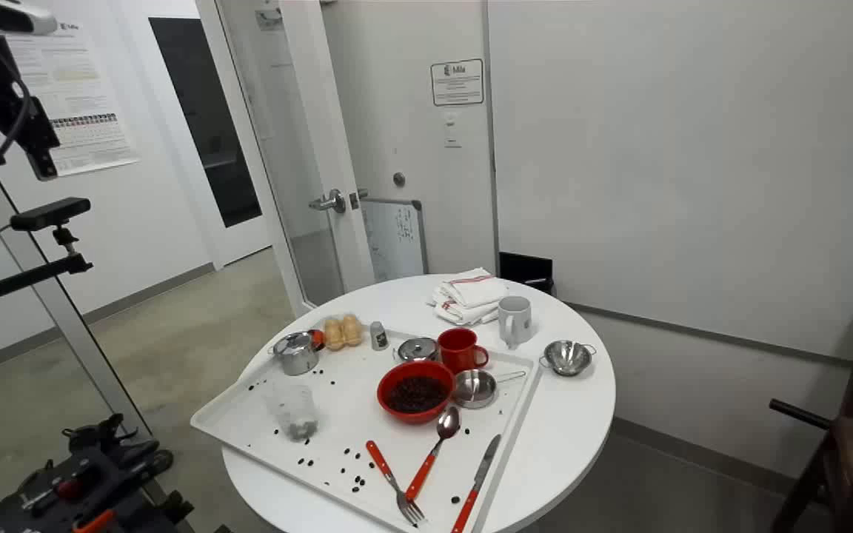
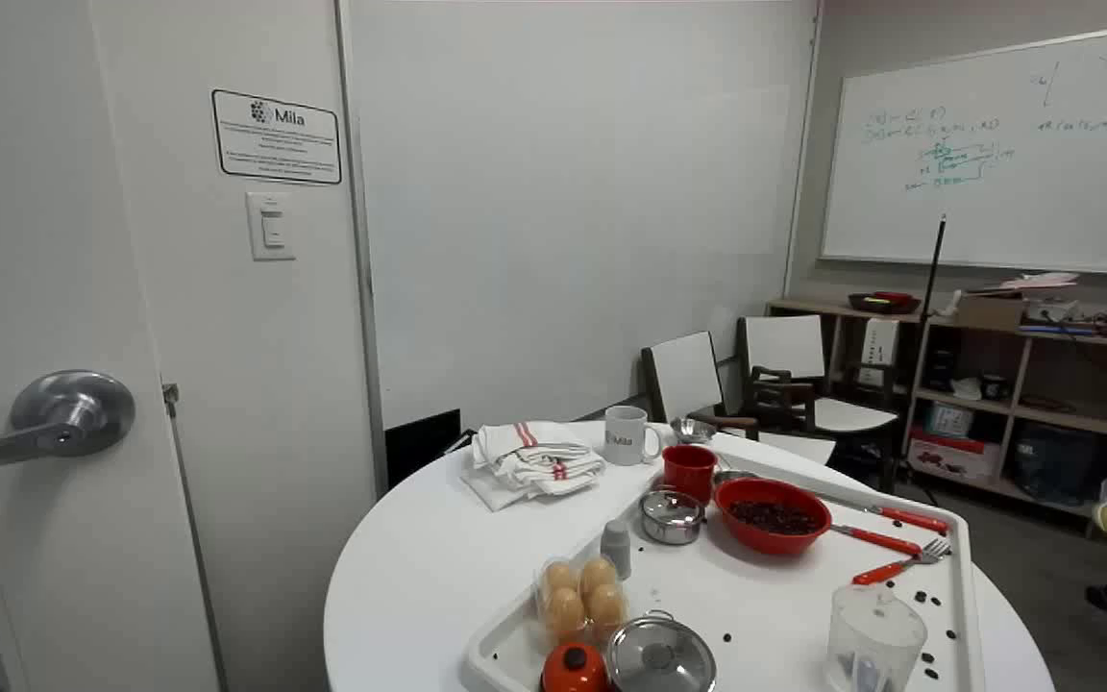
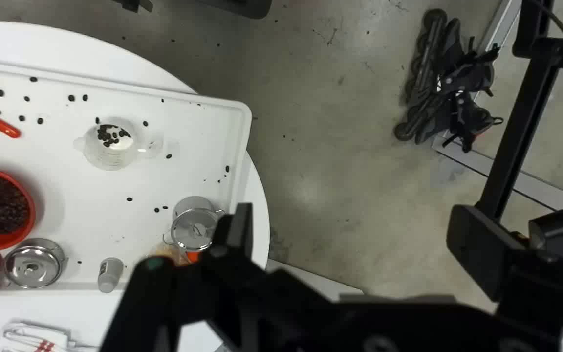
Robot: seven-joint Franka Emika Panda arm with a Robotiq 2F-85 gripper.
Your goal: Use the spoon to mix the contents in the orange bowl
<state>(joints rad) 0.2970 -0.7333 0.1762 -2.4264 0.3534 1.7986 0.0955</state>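
Note:
The orange bowl (image 1: 413,417) stands on the white tray, filled with dark beans; it also shows in an exterior view (image 2: 771,545) and, cut by the left edge, in the wrist view (image 3: 31,208). The spoon (image 1: 448,424) has a metal head and a red-orange handle, and lies on the tray with its head close to the bowl. Its handle (image 2: 875,538) shows in an exterior view, its head hidden behind the bowl. My gripper (image 3: 352,238) is open and holds nothing, high up and beyond the table's edge; an exterior view has it at the upper left (image 1: 18,157).
A fork (image 1: 391,481) touches or nearly touches the spoon's handle end; a knife (image 1: 477,481) lies alongside. A clear measuring cup (image 3: 110,156), metal pots (image 2: 661,658), eggs (image 2: 582,601), a red mug (image 1: 462,349) and a grey mug (image 2: 625,437) crowd the table. Loose beans dot the tray (image 3: 198,146).

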